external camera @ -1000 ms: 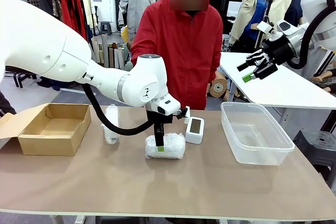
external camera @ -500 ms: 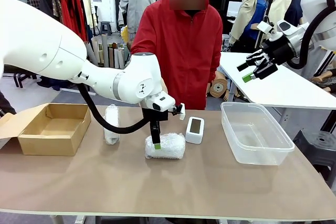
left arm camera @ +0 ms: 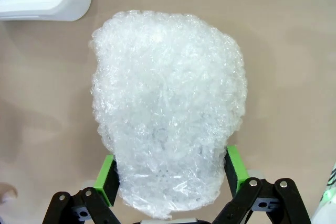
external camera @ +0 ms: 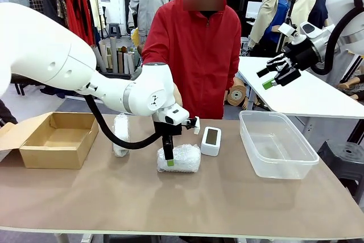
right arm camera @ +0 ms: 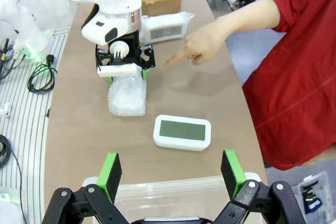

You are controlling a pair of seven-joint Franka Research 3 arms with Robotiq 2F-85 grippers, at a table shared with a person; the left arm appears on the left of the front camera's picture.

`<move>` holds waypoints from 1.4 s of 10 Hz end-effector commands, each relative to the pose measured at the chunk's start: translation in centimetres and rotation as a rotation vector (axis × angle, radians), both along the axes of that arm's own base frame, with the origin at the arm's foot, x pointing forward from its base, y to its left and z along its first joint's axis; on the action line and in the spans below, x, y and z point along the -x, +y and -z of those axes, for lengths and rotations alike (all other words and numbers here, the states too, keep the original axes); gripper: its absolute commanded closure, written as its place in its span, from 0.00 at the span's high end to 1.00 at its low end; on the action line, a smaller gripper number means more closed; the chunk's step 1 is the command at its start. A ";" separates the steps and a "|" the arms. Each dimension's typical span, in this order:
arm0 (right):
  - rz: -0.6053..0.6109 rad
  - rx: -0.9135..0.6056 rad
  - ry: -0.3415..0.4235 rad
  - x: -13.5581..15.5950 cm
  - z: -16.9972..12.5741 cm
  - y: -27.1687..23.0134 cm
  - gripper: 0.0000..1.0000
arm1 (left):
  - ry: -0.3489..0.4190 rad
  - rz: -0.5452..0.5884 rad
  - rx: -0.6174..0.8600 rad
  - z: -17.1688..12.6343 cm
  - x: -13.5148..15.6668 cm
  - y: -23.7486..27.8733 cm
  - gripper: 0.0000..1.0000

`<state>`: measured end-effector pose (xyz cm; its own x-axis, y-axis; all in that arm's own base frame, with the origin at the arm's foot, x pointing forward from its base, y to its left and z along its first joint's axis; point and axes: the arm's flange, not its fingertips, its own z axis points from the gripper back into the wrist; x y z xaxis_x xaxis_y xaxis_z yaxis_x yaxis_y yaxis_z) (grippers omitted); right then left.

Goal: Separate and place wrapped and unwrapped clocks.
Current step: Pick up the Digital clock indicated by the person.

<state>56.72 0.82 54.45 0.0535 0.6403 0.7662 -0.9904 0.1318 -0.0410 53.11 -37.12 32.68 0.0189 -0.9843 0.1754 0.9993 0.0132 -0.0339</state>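
While the left tool (left arm camera: 170, 169) stands spread astride one end of a bubble-wrapped clock (left arm camera: 168, 103) lying on the counter (external camera: 170, 203), just beside the bare clock (external camera: 211, 140), the risk is a pinch on loose wrap alone: held so near its end, it could tilt or slip free on lifting. The right tool (external camera: 267, 78) hangs spread and empty, well apart. Whether the pads (left arm camera: 106, 174) touch the wrap is unclear; the clock inside is hidden.
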 end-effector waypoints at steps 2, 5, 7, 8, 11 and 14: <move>0.002 0.001 -0.004 0.0 -0.1 0.0 1.00 | 0.014 0.021 0.045 0.8 -0.3 -0.1 1.00; 0.002 0.001 -0.004 0.0 -0.1 0.0 1.00 | 0.017 0.030 0.062 1.1 -0.5 -0.3 1.00; 0.002 0.001 -0.004 0.0 -0.1 0.0 1.00 | 0.016 0.022 0.055 1.2 -0.6 0.1 0.61; 0.002 0.001 -0.004 0.0 -0.1 0.0 1.00 | 0.015 0.019 0.058 1.1 -0.5 0.1 0.41; 0.002 0.001 -0.004 0.0 -0.1 0.0 1.00 | 0.021 0.036 0.082 -0.4 0.0 0.9 0.00; 0.002 0.001 -0.004 0.0 -0.1 0.0 1.00 | 0.043 0.025 0.183 -4.8 2.1 3.2 0.00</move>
<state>56.72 0.82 54.43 0.0537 0.6403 0.7662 -0.9905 0.1317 -0.0406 52.99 -36.30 35.43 -0.0020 -0.9512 0.3087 0.9980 -0.0214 -0.0597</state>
